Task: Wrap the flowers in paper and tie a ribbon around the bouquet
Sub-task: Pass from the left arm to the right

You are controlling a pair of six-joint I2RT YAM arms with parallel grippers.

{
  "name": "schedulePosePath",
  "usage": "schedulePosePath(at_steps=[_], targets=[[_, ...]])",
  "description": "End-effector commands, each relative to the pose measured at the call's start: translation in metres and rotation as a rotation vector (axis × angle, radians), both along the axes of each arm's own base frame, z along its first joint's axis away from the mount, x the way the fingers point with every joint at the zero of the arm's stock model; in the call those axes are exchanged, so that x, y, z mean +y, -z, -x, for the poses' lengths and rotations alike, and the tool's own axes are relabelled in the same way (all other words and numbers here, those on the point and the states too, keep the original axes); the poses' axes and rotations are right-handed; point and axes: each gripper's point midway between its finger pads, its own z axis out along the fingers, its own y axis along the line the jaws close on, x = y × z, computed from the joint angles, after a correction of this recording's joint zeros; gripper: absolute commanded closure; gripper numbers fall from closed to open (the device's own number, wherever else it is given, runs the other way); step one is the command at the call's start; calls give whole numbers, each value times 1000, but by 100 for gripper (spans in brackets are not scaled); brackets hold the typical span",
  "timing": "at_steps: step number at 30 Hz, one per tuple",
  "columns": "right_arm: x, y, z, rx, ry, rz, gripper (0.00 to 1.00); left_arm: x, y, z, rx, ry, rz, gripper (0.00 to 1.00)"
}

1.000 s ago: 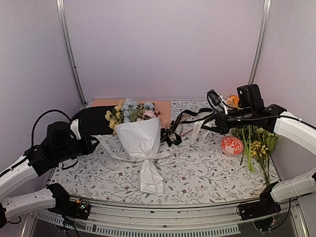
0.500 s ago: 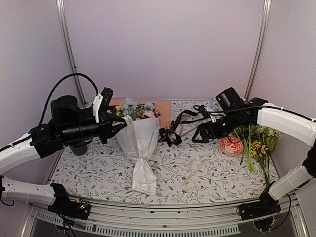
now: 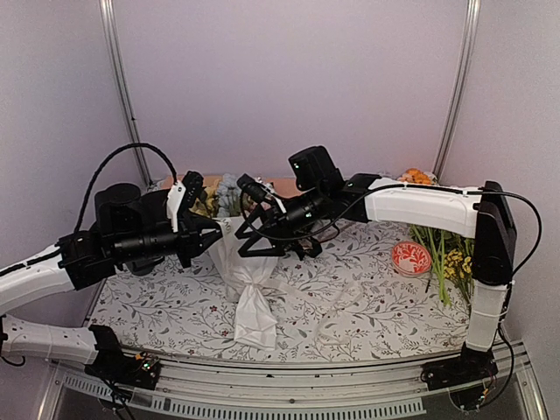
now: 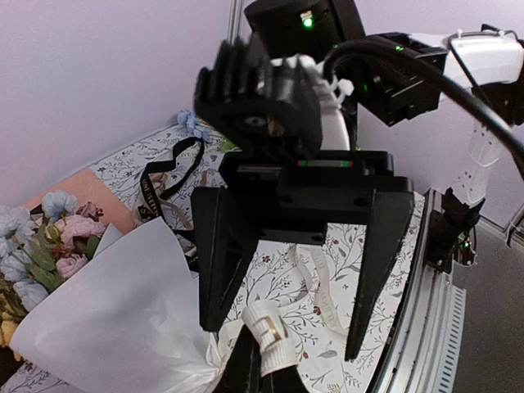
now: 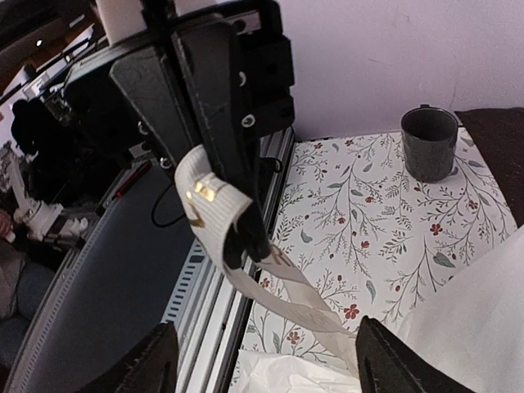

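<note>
The bouquet (image 3: 248, 262) lies on the floral cloth, a white paper (image 4: 106, 311) cone with the blue, pink and yellow flowers (image 4: 49, 237) at its wide far end. The cream ribbon (image 3: 254, 287) is gathered round its waist. My left gripper (image 4: 250, 356) is shut on one ribbon end (image 5: 209, 201), lifted just left of the cone. My right gripper (image 5: 270, 368) stands open right in front of it, one finger on each side of that end, touching nothing. In the top view the left gripper (image 3: 219, 238) and the right gripper (image 3: 249, 245) meet over the cone.
A red-and-white disc (image 3: 410, 257) and orange-and-yellow sprigs (image 3: 451, 254) lie at the right. A black ribbon (image 4: 164, 176) and a peach sheet (image 4: 74, 184) are behind the bouquet. A dark cup (image 5: 430, 139) stands at the left. The table's front rail (image 3: 289, 389) is near.
My right arm has swung from the right side across to the bouquet and its gripper has opened. My left gripper has risen and come in towards the cone with the ribbon end.
</note>
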Motion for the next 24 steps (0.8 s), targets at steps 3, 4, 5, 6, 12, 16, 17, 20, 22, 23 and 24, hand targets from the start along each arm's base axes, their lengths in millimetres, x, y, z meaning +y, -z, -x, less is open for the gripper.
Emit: schedulePosePath(at_steps=[3, 4, 5, 6, 12, 16, 17, 20, 22, 23, 24], targets=[[10, -18, 23, 25, -194, -119, 40, -2, -2, -2, -35, -7, 17, 100], [10, -16, 27, 38, -205, -121, 40, -2, 0, -2, -31, -7, 15, 100], [12, -15, 28, 42, -199, -119, 40, -2, 1, -3, -28, -8, 14, 100], [15, -11, 31, 45, -196, -115, 42, -3, 1, -3, -26, -7, 16, 100], [27, -6, 28, 83, -159, -106, 88, -3, 5, -10, -14, -21, 15, 100], [27, -8, 25, 103, -123, -86, 100, 2, 11, -18, 13, -65, 7, 100], [25, -8, 26, 101, -127, -86, 100, 6, 15, -22, 23, -91, -2, 100], [19, -13, 31, 108, -140, -85, 100, 21, 42, -32, 63, -175, -44, 94], [16, -19, 34, 105, -143, -91, 100, 22, 74, -29, 102, -169, -79, 64], [14, -22, 36, 106, -142, -91, 100, 19, 88, -23, 131, -139, -88, 58], [12, -25, 37, 102, -140, -95, 100, 15, 97, -15, 147, -105, -84, 53]])
